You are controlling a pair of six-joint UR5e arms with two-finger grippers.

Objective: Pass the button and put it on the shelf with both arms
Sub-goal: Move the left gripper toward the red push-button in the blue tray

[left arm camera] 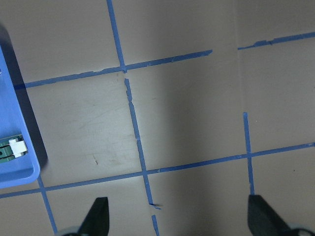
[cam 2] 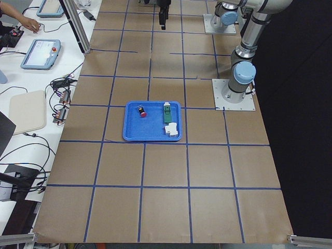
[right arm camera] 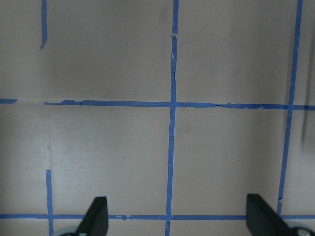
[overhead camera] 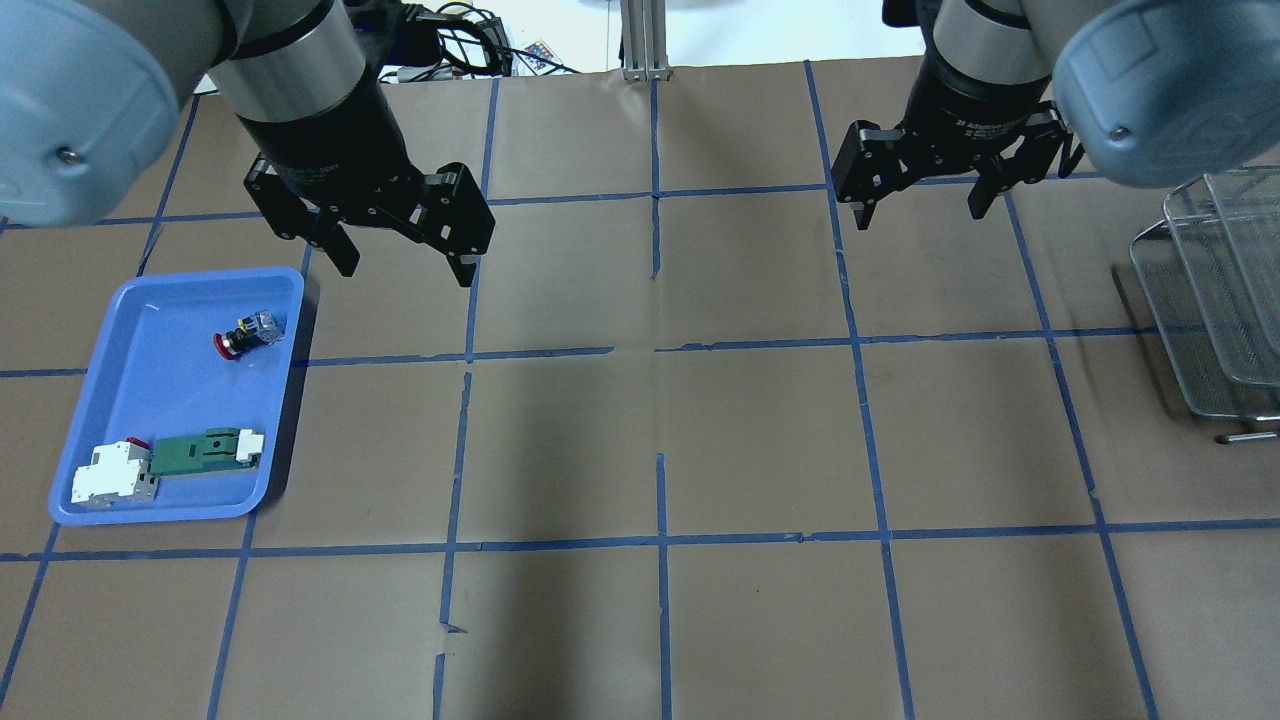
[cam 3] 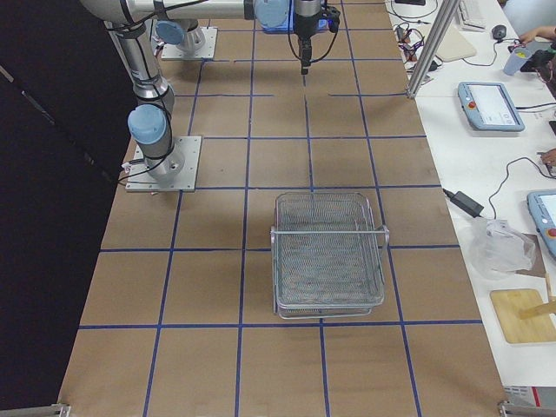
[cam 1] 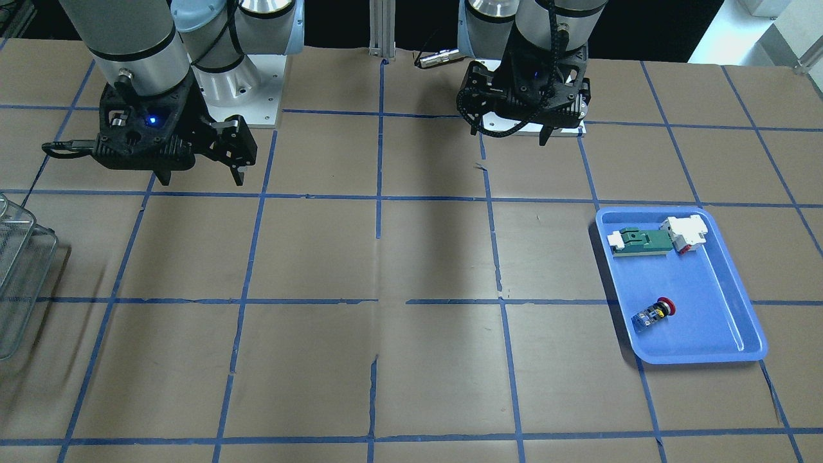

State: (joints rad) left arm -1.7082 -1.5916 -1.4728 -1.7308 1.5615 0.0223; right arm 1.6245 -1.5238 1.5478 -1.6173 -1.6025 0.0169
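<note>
The button (cam 1: 656,313), with its red cap and blue-and-yellow body, lies on its side in the blue tray (cam 1: 701,302). It also shows in the overhead view (overhead camera: 245,336) and the exterior left view (cam 2: 141,110). My left gripper (overhead camera: 405,268) is open and empty, hanging above the table just beyond the tray's far right corner; in the front view it is (cam 1: 510,134). My right gripper (overhead camera: 918,215) is open and empty above bare table. The wire-mesh shelf (overhead camera: 1215,300) stands at the table's right end, and shows in full in the exterior right view (cam 3: 328,261).
In the tray (overhead camera: 160,340) a green-and-white block (overhead camera: 205,450) and a white-and-red block (overhead camera: 110,475) lie at the near end. The left wrist view shows the tray's edge (left arm camera: 15,98). The brown table has a blue tape grid.
</note>
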